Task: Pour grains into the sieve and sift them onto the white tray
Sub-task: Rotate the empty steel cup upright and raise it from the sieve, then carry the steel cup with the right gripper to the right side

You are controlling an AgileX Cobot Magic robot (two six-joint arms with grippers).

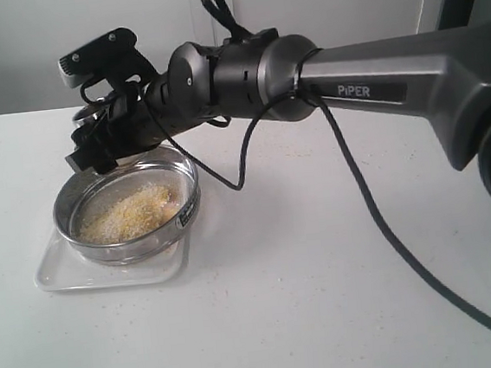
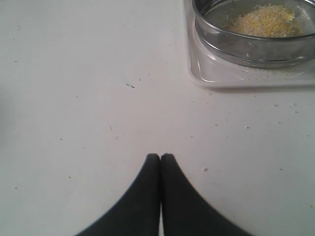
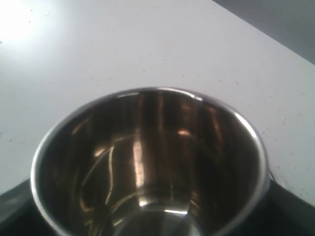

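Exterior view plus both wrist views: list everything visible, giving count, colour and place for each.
sieve: one, steel with a black label, standing on the white tray
white tray: one, white, on the table under the sieve
grains: one heap, golden-yellow with whitish bits, on the sieve's mesh
steel cup: one, shiny steel, looks empty, held above the sieve's far side
table: one, white, with small specks scattered near the tray
cable: one, black, hanging from the right arm and trailing over the table
right arm: one, dark grey, reaching across to the sieve
right gripper: one, black, closed on the steel cup
left gripper: one, black, shut, over bare table beside the tray
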